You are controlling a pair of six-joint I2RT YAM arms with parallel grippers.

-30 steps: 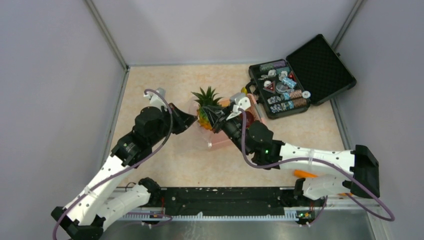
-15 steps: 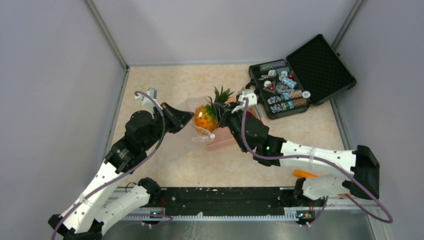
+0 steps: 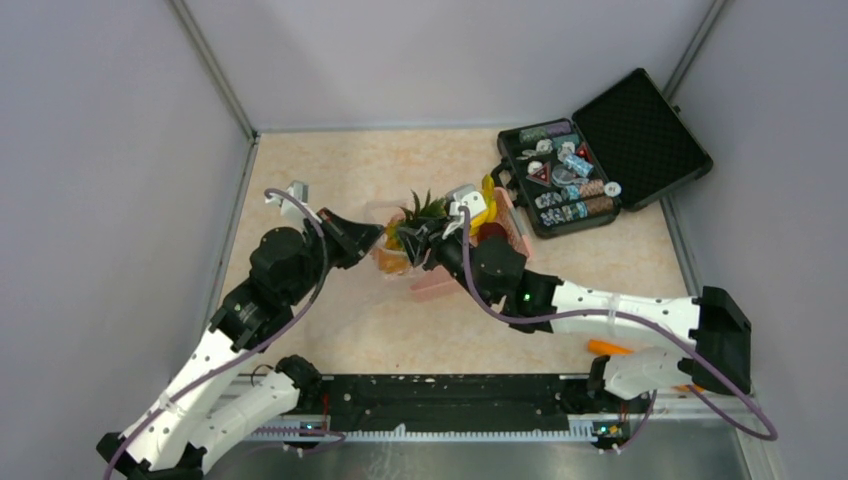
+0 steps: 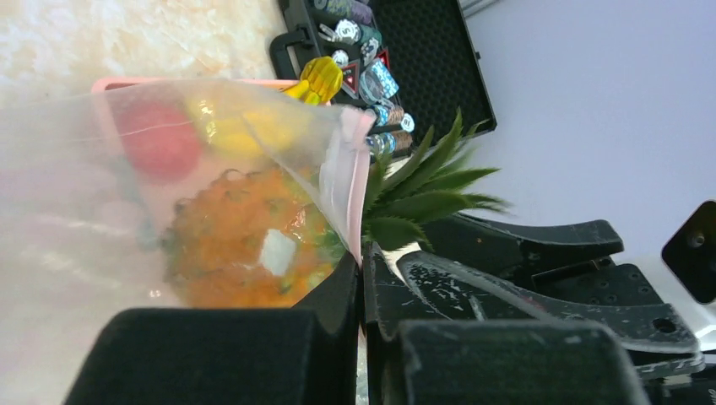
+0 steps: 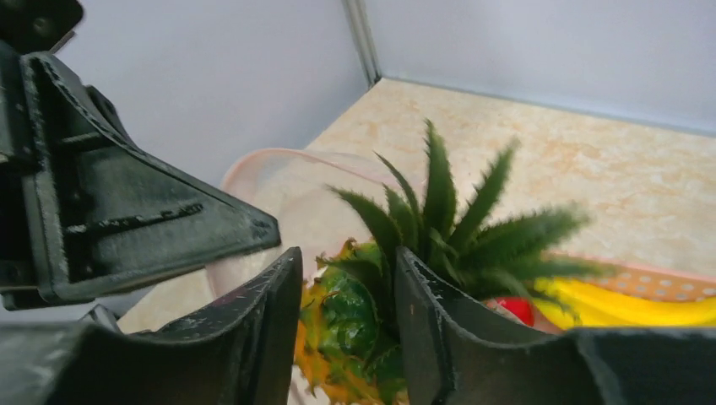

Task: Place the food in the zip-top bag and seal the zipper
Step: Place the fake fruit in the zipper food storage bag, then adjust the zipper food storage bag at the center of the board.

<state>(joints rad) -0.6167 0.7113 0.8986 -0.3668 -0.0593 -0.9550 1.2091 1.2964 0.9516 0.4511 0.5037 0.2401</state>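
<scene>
My left gripper point(image 4: 363, 261) is shut on the pale-pink zipper point(image 4: 342, 181) and holds the clear zip-top bag point(image 4: 84, 194) up by its mouth. The orange-yellow pineapple point(image 4: 236, 245) lies inside the bag, with its green leaves point(image 4: 422, 190) sticking out of the mouth. My right gripper point(image 5: 346, 257) stands open at the bag's mouth, the pineapple's point(image 5: 355, 329) crown between its parted fingers. A yellow banana bunch point(image 3: 483, 205) and a red round fruit point(image 3: 492, 232) lie in the pink basket point(image 3: 440, 285) to the right of the bag point(image 3: 385, 262).
An open black case point(image 3: 600, 150) of small trinkets sits at the back right. An orange stick point(image 3: 610, 348) lies by the right arm's base. Grey walls close in the table on three sides.
The right gripper carried the pineapple by its leaves down into the held bag's mouth, then opened its jaws. The left gripper kept its grip and shifted slightly left.
</scene>
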